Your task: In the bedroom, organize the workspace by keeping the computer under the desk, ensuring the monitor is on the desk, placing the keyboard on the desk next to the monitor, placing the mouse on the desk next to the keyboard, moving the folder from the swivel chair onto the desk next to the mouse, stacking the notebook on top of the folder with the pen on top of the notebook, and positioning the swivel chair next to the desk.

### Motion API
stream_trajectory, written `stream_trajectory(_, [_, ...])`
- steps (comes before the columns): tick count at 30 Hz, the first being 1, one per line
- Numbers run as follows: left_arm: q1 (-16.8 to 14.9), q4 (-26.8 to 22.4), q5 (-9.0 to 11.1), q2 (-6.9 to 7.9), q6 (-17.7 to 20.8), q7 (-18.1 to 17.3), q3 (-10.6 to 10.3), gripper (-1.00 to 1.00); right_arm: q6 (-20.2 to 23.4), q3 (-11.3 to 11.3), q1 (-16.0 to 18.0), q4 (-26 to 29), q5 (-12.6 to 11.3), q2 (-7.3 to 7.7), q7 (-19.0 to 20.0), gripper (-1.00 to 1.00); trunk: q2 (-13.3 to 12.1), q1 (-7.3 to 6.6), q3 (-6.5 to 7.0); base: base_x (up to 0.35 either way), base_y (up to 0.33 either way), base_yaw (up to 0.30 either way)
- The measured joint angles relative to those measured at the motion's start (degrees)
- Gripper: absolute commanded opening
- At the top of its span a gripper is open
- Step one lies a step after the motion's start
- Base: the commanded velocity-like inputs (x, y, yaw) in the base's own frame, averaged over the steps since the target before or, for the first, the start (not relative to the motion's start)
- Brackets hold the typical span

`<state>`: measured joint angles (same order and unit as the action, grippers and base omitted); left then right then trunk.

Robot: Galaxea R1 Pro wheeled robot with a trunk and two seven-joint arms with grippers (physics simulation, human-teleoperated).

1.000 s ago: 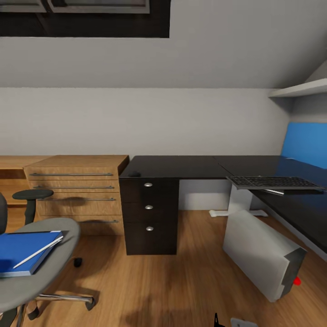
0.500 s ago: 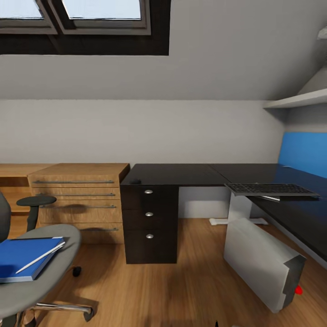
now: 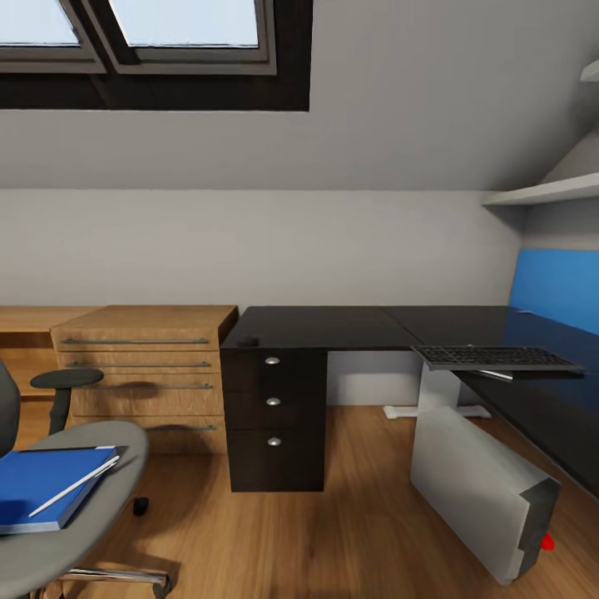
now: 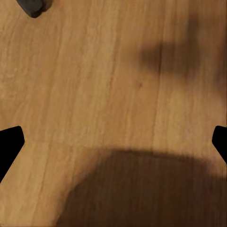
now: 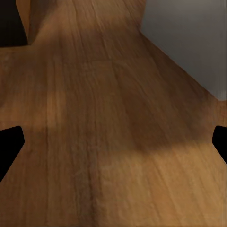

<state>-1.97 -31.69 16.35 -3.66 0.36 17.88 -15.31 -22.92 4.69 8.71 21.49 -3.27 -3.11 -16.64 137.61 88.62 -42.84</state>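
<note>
The black L-shaped desk (image 3: 333, 326) stands ahead, with its drawer unit under the left end. A black keyboard (image 3: 495, 358) lies on the right wing, overhanging the edge. The small black mouse (image 3: 247, 341) sits near the desk's left corner. On the floor beside the right wing, the grey computer (image 3: 482, 491) stands tilted. At lower left the swivel chair (image 3: 100, 449) carries the blue folder (image 3: 33, 482), and the white pen (image 3: 71, 487) lies on it. Monitor and notebook are out of view. Left gripper (image 4: 113, 142) and right gripper (image 5: 113, 142) hang open over bare wooden floor.
A light wooden dresser (image 3: 141, 366) adjoins the desk's left end. A blue wall panel (image 3: 553, 287) and a white shelf (image 3: 541, 191) are at the right, under a sloped ceiling with a skylight (image 3: 166, 33). The right wrist view includes the computer's grey side (image 5: 189, 38).
The head camera has tilted upward, so the whole scene sits lower and more of the skylight shows. The desk, chair, keyboard and computer have not moved.
</note>
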Motion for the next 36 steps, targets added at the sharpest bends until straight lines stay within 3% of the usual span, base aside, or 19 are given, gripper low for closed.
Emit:
stream_trajectory(4, [-0.1, 0.1, -0.1, 0.00, -1.1, 0.0, 0.1, 1.00, -0.2, -0.1, 0.0, -0.2, -0.1, 0.01, 4.5, 1.00, -1.6, -0.88, 0.72, 0.000, 0.000, 0.000])
stream_trajectory(26, [-0.1, 1.0, -0.3, 0.01, -4.0, 0.1, 0.1, 1.00, -0.6, -0.2, 0.0, -0.5, -0.3, 0.06, 4.9, 1.00, -10.4, -5.71, 4.67, 0.000, 0.000, 0.000])
stream_trajectory(31, [-0.1, 1.0, -0.2, -0.01, -7.9, 0.1, 0.1, 1.00, -3.1, -0.3, 0.0, -0.3, -0.3, 0.08, 4.8, 1.00, -12.4, -6.81, 5.56, 0.000, 0.000, 0.000])
stream_trajectory(32, [-0.1, 0.9, -0.2, 0.00, -9.3, 0.1, 0.2, 1.00, -5.6, -0.3, 0.0, -0.4, -0.3, 0.03, 4.8, 1.00, -12.4, -6.82, 5.57, 0.000, 0.000, 0.000])
stream_trajectory(36, [-0.1, 0.3, -0.2, -0.02, -10.3, 0.2, 0.2, 1.00, -7.4, -0.3, 0.0, -0.6, -0.3, 0.00, 4.7, 1.00, -12.4, -6.82, 5.57, 0.000, 0.000, 0.000])
